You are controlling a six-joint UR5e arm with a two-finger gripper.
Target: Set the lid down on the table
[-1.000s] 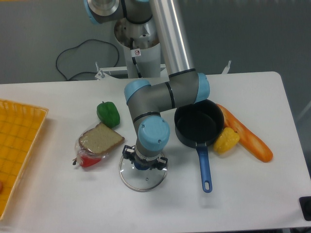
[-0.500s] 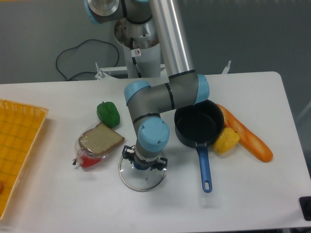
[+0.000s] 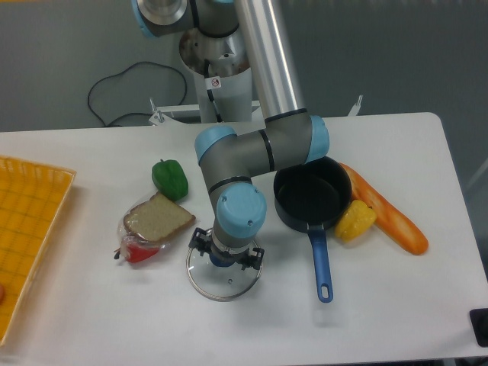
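A yellow grid tray sits at the far left edge of the white table, partly cut off by the frame. Moving right, a green bell pepper lies toward the back, and just in front of it a slice of bread rests on top of a red pepper, the two touching.

Next comes the lid — a round disc of clear glass with a thin metal rim, the white tabletop showing straight through it. A small vent hole shows as a dark dot near its front edge. It lies flat, or very nearly so, on the table, just right of the bread and well left of the pot's handle. Its centre knob is mostly hidden under the arm's wrist; only a sliver of blue shows there.

The gripper points straight down over the middle of the lid, its dark fingers spread to either side of the knob. From this high angle I cannot tell whether they clamp the knob or stand slack around it.

To the right stands a black pot with its blue handle pointing toward the front of the table. A yellow pepper touches the pot's right side, and a long orange-brown baguette lies diagonally just beyond it.
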